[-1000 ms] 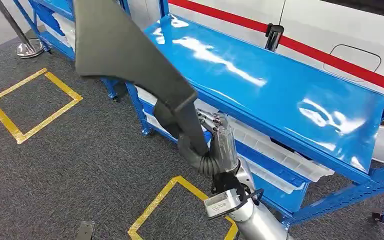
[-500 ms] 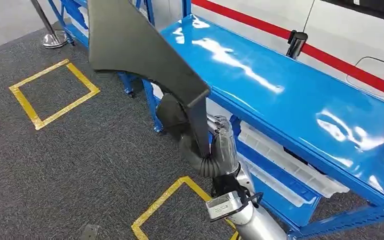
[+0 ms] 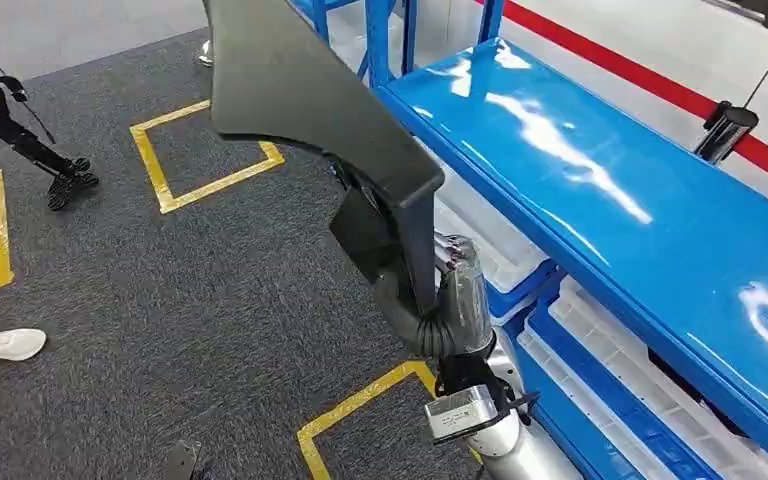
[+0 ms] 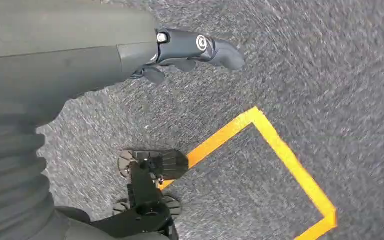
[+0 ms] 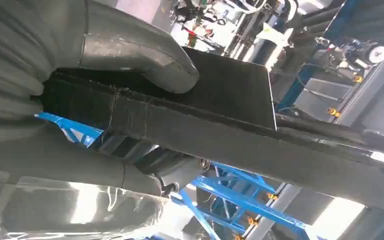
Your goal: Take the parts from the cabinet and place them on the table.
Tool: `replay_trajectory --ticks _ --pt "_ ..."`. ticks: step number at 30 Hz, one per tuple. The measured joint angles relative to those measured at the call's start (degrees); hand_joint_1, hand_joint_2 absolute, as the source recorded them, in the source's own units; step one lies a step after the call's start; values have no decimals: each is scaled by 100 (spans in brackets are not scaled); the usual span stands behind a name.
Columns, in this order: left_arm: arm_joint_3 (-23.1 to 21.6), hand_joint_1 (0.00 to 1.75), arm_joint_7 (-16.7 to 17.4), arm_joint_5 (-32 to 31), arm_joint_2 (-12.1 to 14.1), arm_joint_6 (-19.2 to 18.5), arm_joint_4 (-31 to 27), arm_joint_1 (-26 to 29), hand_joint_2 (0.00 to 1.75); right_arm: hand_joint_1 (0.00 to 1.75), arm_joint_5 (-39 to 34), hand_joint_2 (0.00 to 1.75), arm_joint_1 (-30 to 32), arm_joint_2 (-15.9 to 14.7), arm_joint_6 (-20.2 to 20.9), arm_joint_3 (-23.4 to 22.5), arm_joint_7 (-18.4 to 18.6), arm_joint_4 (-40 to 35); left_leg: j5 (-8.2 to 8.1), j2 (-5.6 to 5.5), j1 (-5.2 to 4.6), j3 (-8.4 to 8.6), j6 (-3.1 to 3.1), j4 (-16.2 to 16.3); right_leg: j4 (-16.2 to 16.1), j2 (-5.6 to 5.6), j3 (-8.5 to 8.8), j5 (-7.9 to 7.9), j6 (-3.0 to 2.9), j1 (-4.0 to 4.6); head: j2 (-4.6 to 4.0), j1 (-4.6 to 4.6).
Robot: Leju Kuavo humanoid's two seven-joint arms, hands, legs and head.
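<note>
I see right hand (image 3: 457, 300) gripping narrow end of dark grey part (image 3: 300, 90), fingers wrapped round it, part raised over carpet (image 3: 160, 290) just beside blue rack (image 3: 600, 180). Left hand (image 4: 180, 50) hangs above carpet, fingers seemingly loose, holding nothing, though view blurred.

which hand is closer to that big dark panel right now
Right. The right hand grips the dark panel at its lower end; the left hand hangs over the carpet, away from it.

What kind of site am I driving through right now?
Probably a factory or workshop floor: blue steel racking holding white trays, yellow taped floor squares on grey carpet, and a large dark moulded panel held in the right robot hand.
</note>
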Motion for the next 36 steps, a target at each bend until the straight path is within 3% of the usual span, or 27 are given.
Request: replay_trajectory --ticks 2,3,4,5,6,8,9,10,12,13,14,18,19,20,21,23,24,25,26,27,28,29,32,33,34,35,36 --pt "2 0 2 17 2 0 0 60 175 175 -11 175 -1 17 44 -15 7 2 29 -61 48 -21 -63 -28 10 -59 -2 20 -79 55 0 -9" --pt "2 0 2 31 15 2 0 88 175 175 -22 175 -3 33 74 -28 5 2 25 -100 63 -39 -90 -10 -16 -108 16 45 -123 0 2 -11" --pt "2 0 0 35 22 2 0 116 175 175 -24 175 -8 61 85 -41 5 2 -33 59 70 -54 -104 67 -33 -153 40 57 -150 -15 0 -11" --pt "2 0 -17 74 15 4 0 122 175 175 -26 175 -7 88 92 -46 5 4 -207 339 49 -167 -132 326 -35 -202 53 49 -210 -9 0 -70" --pt "28 0 -59 195 13 -4 0 118 175 175 -24 175 -6 98 111 -48 -6 7 -441 501 70 -388 -166 781 -34 -263 62 31 -237 22 0 -86" --pt "129 0 -87 419 13 -65 0 122 175 175 -9 175 -3 116 138 -59 -13 33 -801 615 96 -834 -199 1665 -32 -388 67 8 -268 72 0 -90" --pt "184 0 -92 485 13 -83 0 136 175 175 -7 175 7 122 142 -59 -13 50 -815 627 99 -951 -203 1867 -32 -455 72 -2 -281 92 0 -90" --pt "221 0 -98 522 13 -116 0 151 175 175 -7 175 6 133 149 -59 -15 68 -704 629 98 -906 -189 1750 -32 -510 81 -13 -290 102 0 -90" --pt "301 0 -105 537 17 -138 0 164 175 175 -7 175 4 164 153 -74 -17 74 -258 704 80 -446 -110 883 -33 -620 123 -49 -300 133 0 -92" --pt "321 0 -109 540 24 -142 0 161 175 175 -7 175 -1 175 155 -81 -22 74 -57 908 32 -129 -27 350 -34 -670 157 -72 -292 147 0 -94" --pt "334 0 -114 540 35 -144 -2 147 175 175 -7 175 0 188 155 -90 -24 74 -118 1105 -38 -11 8 130 -36 -718 173 -98 -267 180 2 -81" --pt "383 0 -120 546 46 -151 -2 165 175 175 -4 175 -8 208 171 -92 -32 87 -85 847 -93 -14 108 62 -101 -940 230 -132 -179 211 2 -101" --pt "411 0 -120 546 41 -151 -2 180 175 175 -7 175 -7 225 171 -101 -32 90 -10 778 16 106 148 -98 -55 -824 180 -188 -158 218 0 -88" --pt "415 0 -120 542 26 -153 -2 166 175 175 -6 175 -12 223 171 -107 -37 96 15 720 -9 147 160 -164 117 -536 150 -262 -159 200 0 -68" --pt "415 0 -120 527 26 -183 -2 142 175 175 -7 175 -21 212 175 -114 -48 100 38 653 -9 141 198 -162 530 -361 -65 -438 -192 175 0 -62" --pt "417 0 -124 511 26 -256 -2 135 175 175 -6 175 7 184 188 -125 -48 125 36 487 -7 129 197 -162 1448 -277 -566 -756 -203 117 0 -35" --pt "417 0 -127 503 26 -280 -2 148 175 175 -9 175 13 177 192 -129 -50 144 36 408 -7 123 194 -159 1704 -275 -730 -791 -161 95 0 -38" --pt "417 0 -127 503 28 -295 -2 165 175 175 -11 175 12 170 197 -129 -50 157 36 328 -3 125 190 -157 1664 -276 -754 -716 -95 67 2 -31" --pt "417 0 -127 492 26 -304 -2 175 175 175 -20 175 10 168 206 -129 -52 162 37 237 5 127 175 -153 1343 -275 -636 -533 -5 34 0 -33" --pt "417 0 -127 476 24 -308 -2 178 175 175 -26 175 10 168 210 -129 -52 162 27 144 23 125 141 -126 817 -244 -408 -281 91 -9 2 -33" --pt "417 0 -127 465 24 -319 -2 177 175 175 -26 175 6 168 225 -131 -50 162 1 61 40 108 95 -65 243 -114 -141 -44 174 -64 0 -31" --pt "417 0 -129 459 26 -321 -2 177 175 175 -28 175 2 168 232 -131 -50 164 -22 7 54 78 46 -19 108 42 -83 -38 143 -85 0 -26" --pt "417 0 -137 417 31 -321 -2 207 175 175 -41 175 -4 205 247 -136 -46 164 -33 -100 54 -2 -71 20 79 -50 -55 4 -35 19 0 -42" --pt "417 0 -138 417 35 -321 -2 228 175 175 -41 175 -6 219 247 -138 -46 164 -16 -131 76 -21 -102 14 77 -89 -54 18 -75 22 0 -42" --pt "417 0 -140 417 57 -321 -2 240 175 175 -41 175 -10 236 247 -140 -46 164 -34 -94 103 -30 -117 54 55 -140 -39 39 -117 -53 2 -44" --pt "415 0 -140 417 48 -321 0 252 175 175 -41 175 -12 264 247 -142 -41 164 -132 277 66 -82 -139 209 54 -176 -20 37 -143 -32 0 -53" --pt "415 0 -142 417 46 -321 -2 242 175 175 -41 175 -19 273 247 -144 -43 164 -340 496 73 -237 -160 551 54 -233 -9 27 -205 0 0 -110"
